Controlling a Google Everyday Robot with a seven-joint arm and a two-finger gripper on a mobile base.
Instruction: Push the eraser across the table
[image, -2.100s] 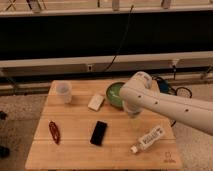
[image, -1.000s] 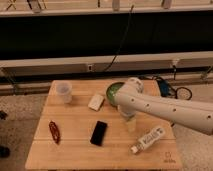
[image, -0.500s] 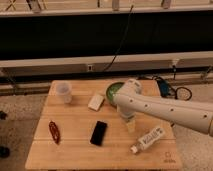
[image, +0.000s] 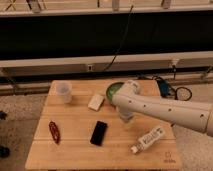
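The white claw (image: 125, 117) hangs low over the bench, to the right of the flat black eraser (image: 99, 133) and a bit farther back. It is near the eraser but not touching it. I cannot tell if the claw is spread or pressed together.

In the last two seconds the claw has come down and slid a little to the left, toward the eraser. The eraser has not moved at all. So I think the push has not started, and the claw is only getting into place.

The fat white arm (image: 165, 109) comes in from the right side. It reaches across the bench, bends at the wrist, and points the claw down.

The eraser lies near the middle front of the square light wooden bench (image: 75, 150). Behind it is a small cream-white block (image: 96, 102). A round green bowl (image: 113, 91) peeks out behind the arm. A see-through plastic cup (image: 63, 92) stands at the back left. A thin red thing (image: 54, 131) lies on the left, and a white bottle (image: 148, 139) lies on its side at the front right.
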